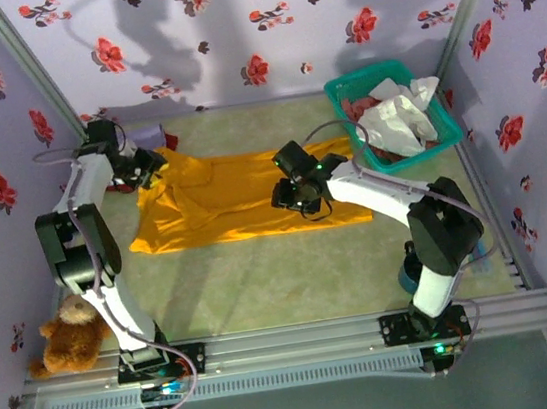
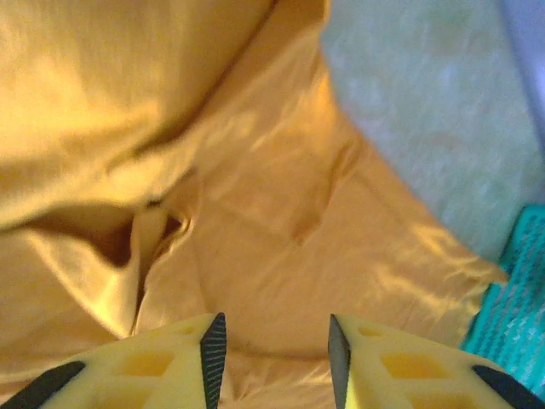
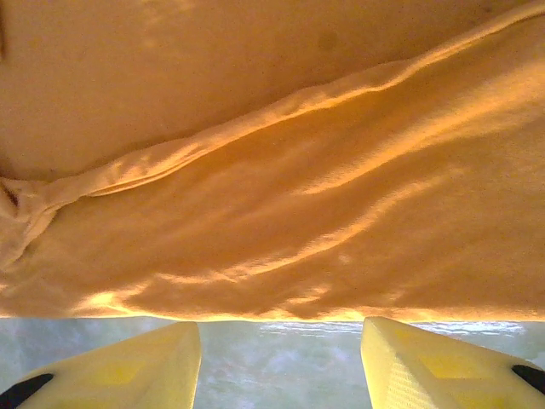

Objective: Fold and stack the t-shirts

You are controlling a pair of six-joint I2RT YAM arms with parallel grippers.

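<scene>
Orange shirt [image 1: 233, 205]: lies spread lengthwise across the middle of the table [image 1: 294, 282]. Its right part is flat; its left end is rumpled, with a flap doubled over itself.
Left gripper [image 2: 272, 349]: at the shirt's far left corner, fingers a narrow gap apart over the cloth, nothing pinched between them.
Right gripper [image 3: 281, 358]: at the shirt's middle, fingers about half open. The wrist view has it over the bare table, just off the shirt's edge, holding nothing.
Lavender shirt [image 1: 149, 136]: folded flat in the back left corner, just behind the left gripper.
Red shirt [image 1: 172, 140]: a small scrap showing beside the lavender one.
Basket [image 1: 353, 83]: teal, far right, touching the orange shirt's corner. It holds a crumpled white shirt [image 1: 399, 122], with reddish cloth [image 1: 366, 108] at its edges.
Teddy bear [image 1: 64, 338]: near left, well apart from the shirts.
Progress: early, by my reading. One shirt is laid out and hardly folded, but a stack has been started.
Left to do: fold this shirt, then the others.
Count: one orange shirt, one lavender, one red; basket cloths too tangled to count; two grippers, one basket, one bear.
</scene>
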